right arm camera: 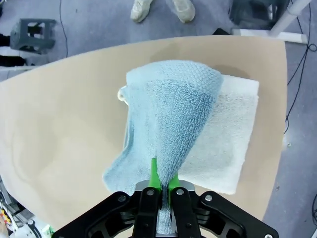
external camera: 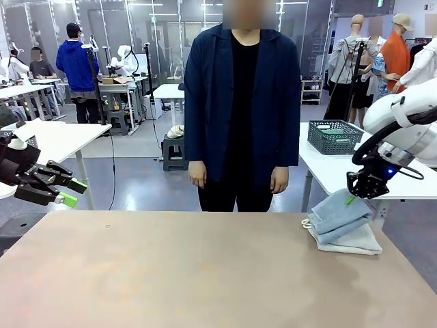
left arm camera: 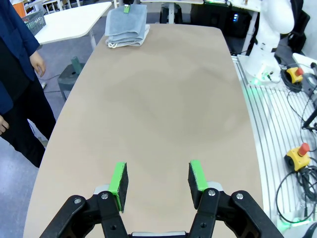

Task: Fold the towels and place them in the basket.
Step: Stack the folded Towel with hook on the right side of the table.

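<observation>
A pale blue towel (right arm camera: 168, 114) is pinched at one edge by my right gripper (right arm camera: 162, 181), which is shut on it and lifts that edge off the pile. Under it lies a folded cream-white towel (right arm camera: 233, 134) on the table's right side. In the front view the blue towel (external camera: 339, 213) hangs from the right gripper (external camera: 351, 199) over the cream one (external camera: 355, 242). My left gripper (external camera: 71, 193) hovers open at the table's left edge, nothing between its fingers (left arm camera: 119, 179); it sees the towel pile (left arm camera: 128, 25) far across the table. The dark grey basket (external camera: 334, 136) stands on a white table behind.
A person in a dark jacket (external camera: 242, 102) stands at the far side of the brown table (external camera: 171, 273), hands hanging down. White side tables (external camera: 61, 140) stand behind on both sides. An arm base and cables (left arm camera: 275, 39) lie off the table's edge in the left wrist view.
</observation>
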You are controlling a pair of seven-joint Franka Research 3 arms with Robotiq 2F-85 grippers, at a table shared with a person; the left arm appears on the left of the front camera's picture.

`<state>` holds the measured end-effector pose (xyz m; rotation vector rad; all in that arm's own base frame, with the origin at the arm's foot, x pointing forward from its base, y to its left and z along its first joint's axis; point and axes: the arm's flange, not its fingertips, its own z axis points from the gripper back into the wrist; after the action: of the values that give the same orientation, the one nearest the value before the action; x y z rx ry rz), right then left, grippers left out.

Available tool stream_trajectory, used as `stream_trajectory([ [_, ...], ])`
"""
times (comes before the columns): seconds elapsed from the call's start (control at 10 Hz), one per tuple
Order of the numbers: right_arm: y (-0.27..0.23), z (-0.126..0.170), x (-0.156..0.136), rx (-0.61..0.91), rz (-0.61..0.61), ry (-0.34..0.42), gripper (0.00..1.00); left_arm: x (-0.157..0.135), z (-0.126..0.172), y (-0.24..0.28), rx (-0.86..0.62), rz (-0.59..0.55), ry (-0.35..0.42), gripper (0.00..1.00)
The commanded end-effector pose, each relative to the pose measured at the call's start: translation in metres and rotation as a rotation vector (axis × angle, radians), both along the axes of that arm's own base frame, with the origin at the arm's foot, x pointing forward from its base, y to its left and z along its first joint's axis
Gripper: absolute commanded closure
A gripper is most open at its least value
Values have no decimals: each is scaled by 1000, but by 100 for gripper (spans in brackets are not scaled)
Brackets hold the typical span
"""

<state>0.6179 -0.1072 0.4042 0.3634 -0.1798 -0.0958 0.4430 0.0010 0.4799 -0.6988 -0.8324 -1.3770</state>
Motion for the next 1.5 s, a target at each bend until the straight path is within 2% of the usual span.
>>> stream_trajectory([
  [0.0, -15, -3, 8, 28, 60, -12, 94, -1, 1, -1, -17, -7, -4, 37],
  [0.3, -25, -15, 10, 32, 79, -11, 94, -1, 1, -1, -17, -7, -4, 37],
  [0.4, -27, -16, 10, 38, 71, -8, 79, -1, 1, -1, -17, -7, -4, 37],
  [0.5, -28, -16, 9, 39, 69, -4, 74, -1, 1, -1, -17, -7, -4, 37],
  [0.6, -29, -13, 7, 19, 59, 1, 59, -1, 1, -1, -17, -7, -4, 37],
  [0.7, -32, -7, 6, -1, 69, 14, 54, -1, 1, -1, -17, -7, -4, 37],
  [0.8, -35, 2, 4, -32, 67, 23, 39, -1, 1, -1, -17, -7, -4, 37],
  [0.9, -39, 12, 2, -78, 42, 38, 34, -1, 1, -1, -17, -7, -4, 37],
  [1.0, -42, 24, -1, -130, 34, 53, 19, -1, 1, -1, -17, -7, -4, 37],
  [1.2, -43, 69, -13, -235, 10, 80, 19, -1, 1, -1, -17, -7, -4, 37],
  [1.4, -36, 144, -39, -288, -44, 157, 19, -1, 1, -1, -17, -7, -4, 37],
])
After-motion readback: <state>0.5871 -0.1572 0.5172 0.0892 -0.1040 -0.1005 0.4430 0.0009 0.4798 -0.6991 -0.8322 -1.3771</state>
